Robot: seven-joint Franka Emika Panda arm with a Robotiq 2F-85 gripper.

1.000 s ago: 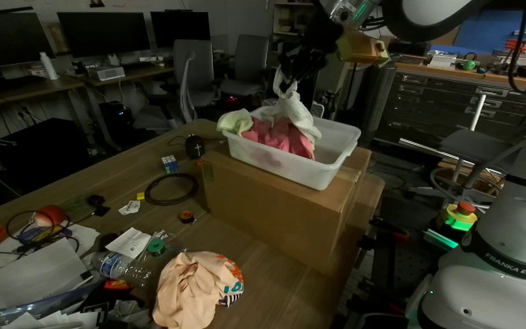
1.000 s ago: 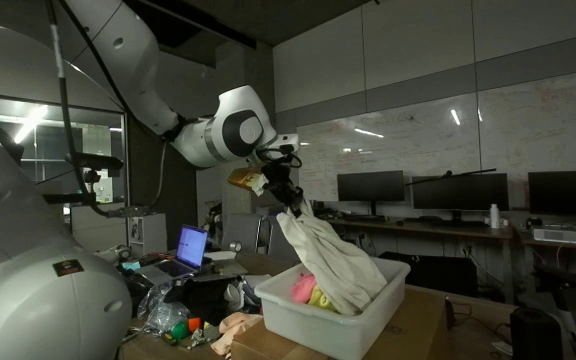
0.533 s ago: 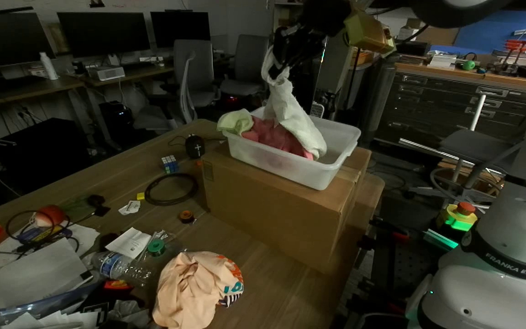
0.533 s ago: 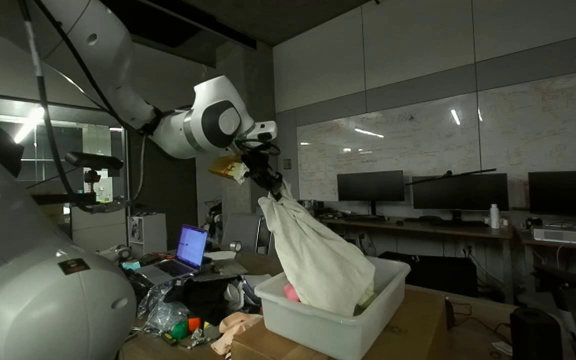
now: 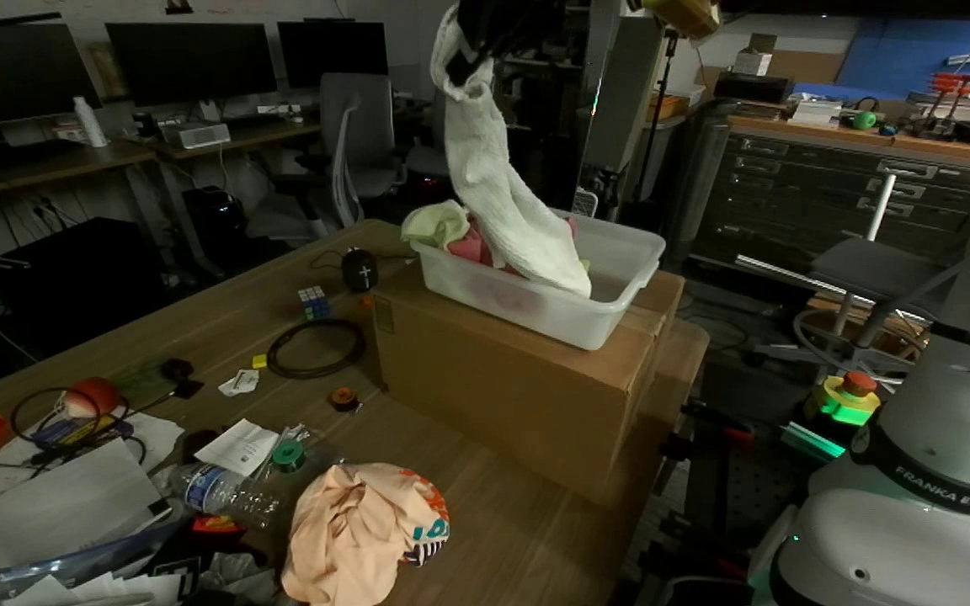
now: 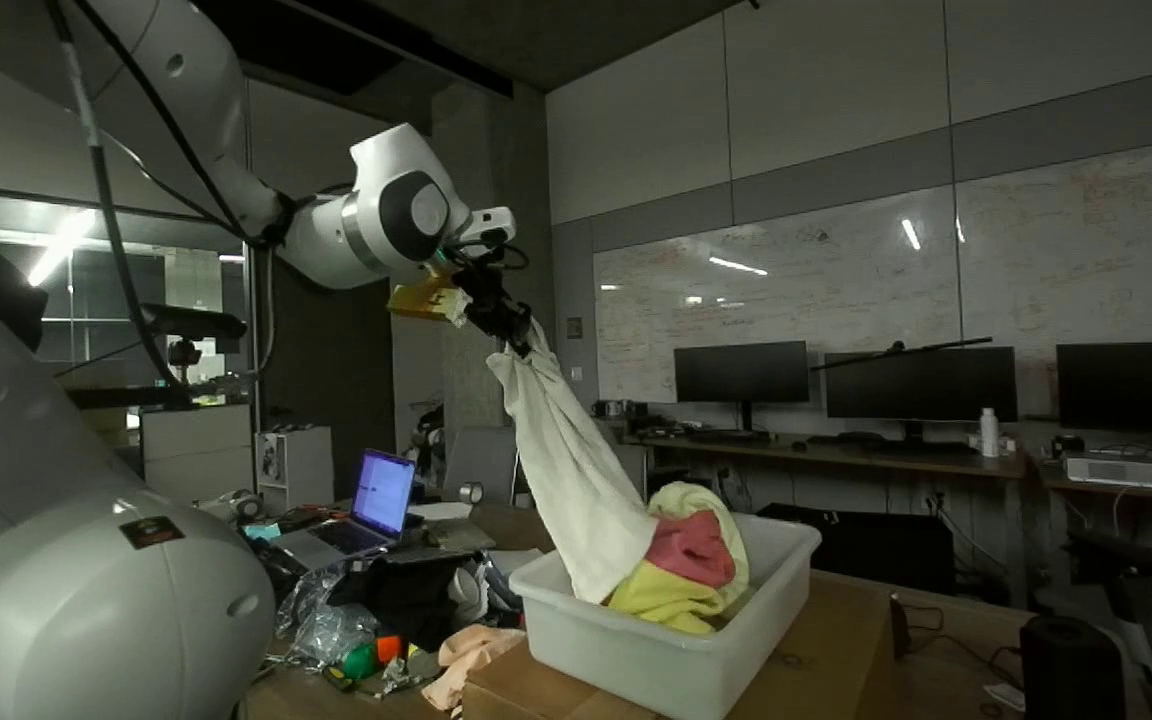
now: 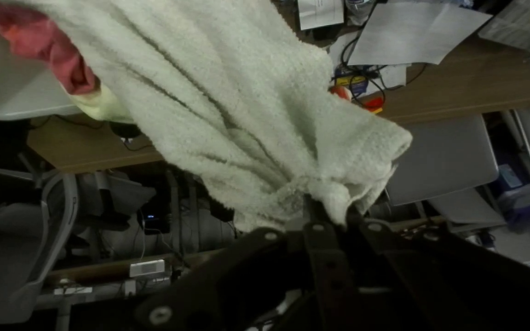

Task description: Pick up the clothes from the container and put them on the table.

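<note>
My gripper [image 6: 519, 343] is shut on the top end of a white cloth [image 6: 576, 470], high above the container. In the wrist view the cloth [image 7: 228, 105] is pinched between the fingertips [image 7: 311, 209]. The cloth hangs slanting down, with its lower end still inside the white container [image 5: 519, 307]. Pink cloth [image 6: 691, 550], yellow cloth [image 6: 666, 598] and pale green cloth [image 5: 434, 225] lie in the container. In an exterior view the gripper is partly cut off by the top edge. A peach cloth [image 5: 350, 522] lies crumpled on the table [image 5: 502, 547].
The container stands on a cardboard box [image 5: 502, 387] on the table. A bottle [image 5: 224, 492], papers [image 5: 237, 446], a cable coil [image 5: 317, 348], a puzzle cube [image 5: 313, 301] and a laptop [image 6: 381, 495] are on the table. A black speaker [image 5: 359, 269] stands behind the box.
My gripper has risen and moved left in both exterior views, drawing the white cloth up and stretching it. The pink, yellow and pale green cloths show more in an exterior view.
</note>
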